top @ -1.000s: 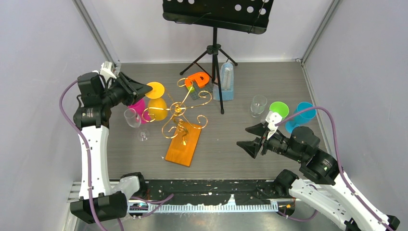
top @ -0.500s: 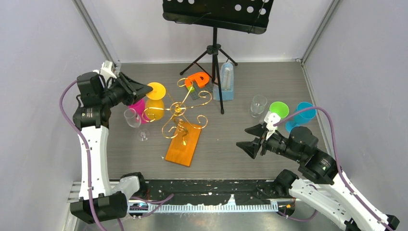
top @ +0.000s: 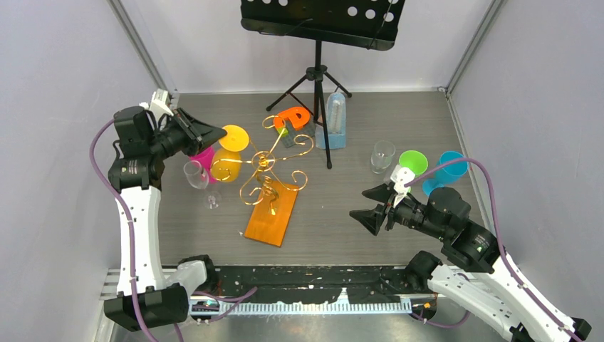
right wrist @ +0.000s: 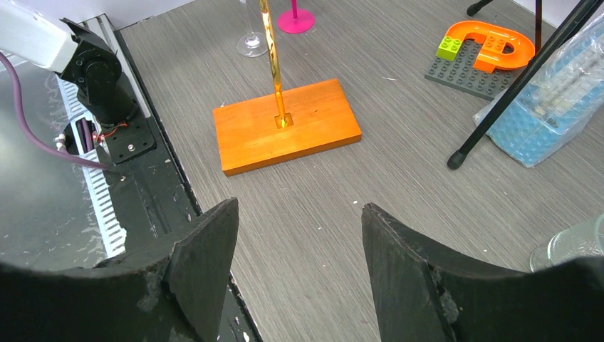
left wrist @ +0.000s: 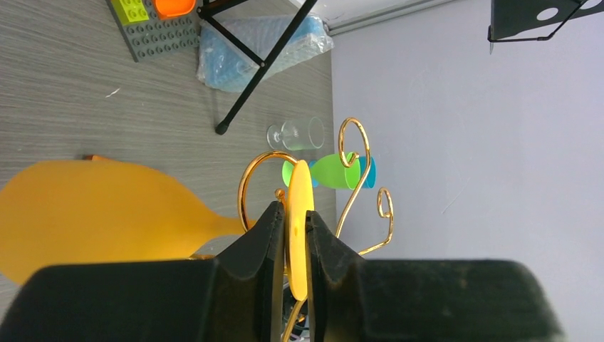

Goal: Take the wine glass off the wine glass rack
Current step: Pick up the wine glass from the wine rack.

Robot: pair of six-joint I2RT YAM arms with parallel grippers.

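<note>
Tightly pinched by its foot in the left gripper [left wrist: 293, 214], the wine glass [left wrist: 92, 214] is hung on the wine glass rack [top: 269, 214] just beyond the fingertips [left wrist: 265, 231]; the rack could be toppled by a snagged scroll.

Both arms [top: 142, 221] are white with black joints [top: 132, 171], purple cables [top: 91, 153] and black hands [top: 360, 202].

1. Partly hidden between the left gripper [left wrist: 293, 217] fingers: foot rim of the yellow wine glass [left wrist: 107, 214].
2. Cut off by the top edge, right wrist view: wire arms of the wine glass rack [right wrist: 288, 128].
3. Cropped at the top edge, overhead view: desk of the music stand [top: 320, 21].
4. Cropped at the right edge: clear glass [right wrist: 573, 246].
</note>
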